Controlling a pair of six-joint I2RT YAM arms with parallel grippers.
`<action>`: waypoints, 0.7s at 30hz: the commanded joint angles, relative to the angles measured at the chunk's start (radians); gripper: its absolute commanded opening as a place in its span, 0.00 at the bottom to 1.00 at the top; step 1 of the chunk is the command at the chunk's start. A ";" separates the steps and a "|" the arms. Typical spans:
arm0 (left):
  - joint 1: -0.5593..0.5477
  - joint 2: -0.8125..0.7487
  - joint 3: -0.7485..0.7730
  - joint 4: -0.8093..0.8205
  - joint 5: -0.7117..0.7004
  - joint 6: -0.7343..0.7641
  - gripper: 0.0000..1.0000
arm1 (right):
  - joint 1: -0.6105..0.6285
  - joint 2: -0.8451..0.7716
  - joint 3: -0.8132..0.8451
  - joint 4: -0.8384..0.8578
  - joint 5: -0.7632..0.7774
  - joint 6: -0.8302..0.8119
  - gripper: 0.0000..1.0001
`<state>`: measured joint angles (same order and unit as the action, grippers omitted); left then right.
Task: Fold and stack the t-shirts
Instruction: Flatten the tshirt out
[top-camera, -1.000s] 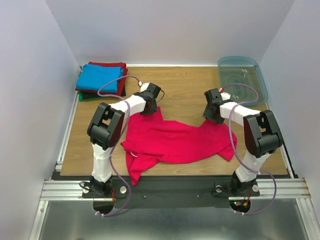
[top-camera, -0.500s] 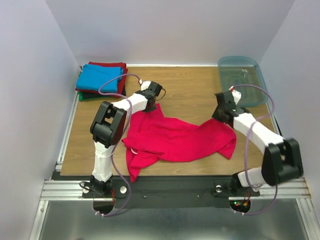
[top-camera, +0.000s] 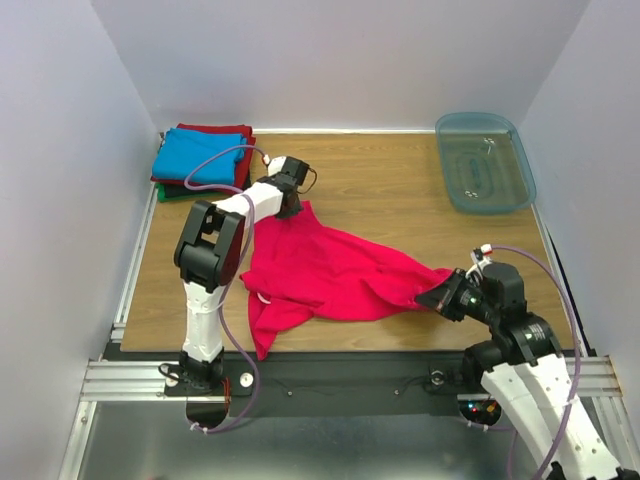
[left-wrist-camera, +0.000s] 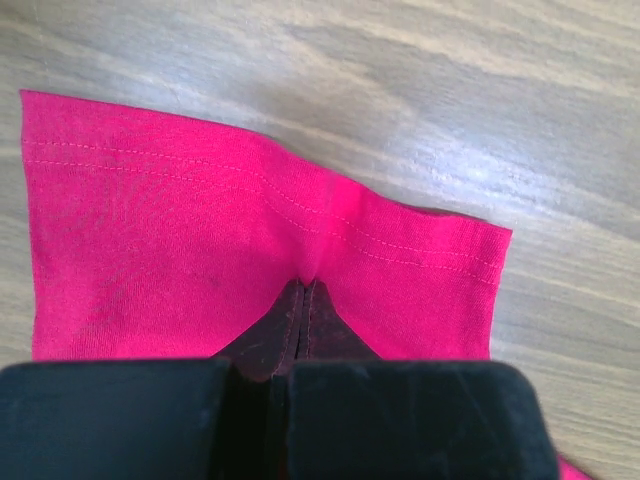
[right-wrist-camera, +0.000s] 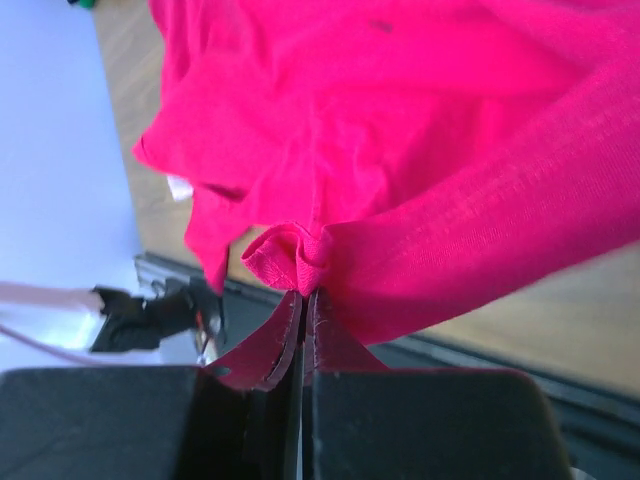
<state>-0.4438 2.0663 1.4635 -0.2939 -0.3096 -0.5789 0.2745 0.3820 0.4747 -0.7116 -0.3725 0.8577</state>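
A bright pinkish-red t-shirt (top-camera: 330, 275) lies crumpled across the middle of the wooden table. My left gripper (top-camera: 293, 205) is shut on its far hemmed edge (left-wrist-camera: 300, 225), pinching a fold of cloth. My right gripper (top-camera: 440, 298) is shut on the shirt's right end, near the table's front edge; the right wrist view shows a bunched hem (right-wrist-camera: 290, 255) caught between its fingertips, with the cloth stretched away from it. Folded t-shirts (top-camera: 200, 157) sit stacked at the back left, sky blue on top, dark red, green and black beneath.
A translucent blue-grey plastic bin (top-camera: 484, 162) stands at the back right corner. White walls close in the table on three sides. An aluminium rail (top-camera: 350, 375) runs along the near edge by the arm bases.
Both grippers closed on the pink shirt. The right arm swung from the table's middle right toward the front edge, dragging the shirt's right end with it. The left gripper shifted slightly back and left.
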 joint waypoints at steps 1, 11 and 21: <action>0.023 0.008 0.043 0.001 -0.012 0.030 0.00 | 0.000 -0.009 0.132 -0.286 0.019 -0.006 0.00; 0.065 0.291 0.493 -0.073 0.057 0.129 0.00 | 0.000 0.040 0.343 -0.451 0.547 0.012 0.00; 0.111 0.393 0.874 -0.192 0.239 0.174 0.15 | 0.000 0.182 0.298 -0.315 0.714 -0.011 0.00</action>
<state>-0.3515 2.5553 2.2803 -0.4236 -0.1452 -0.4469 0.2752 0.5373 0.7635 -1.1091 0.2199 0.8616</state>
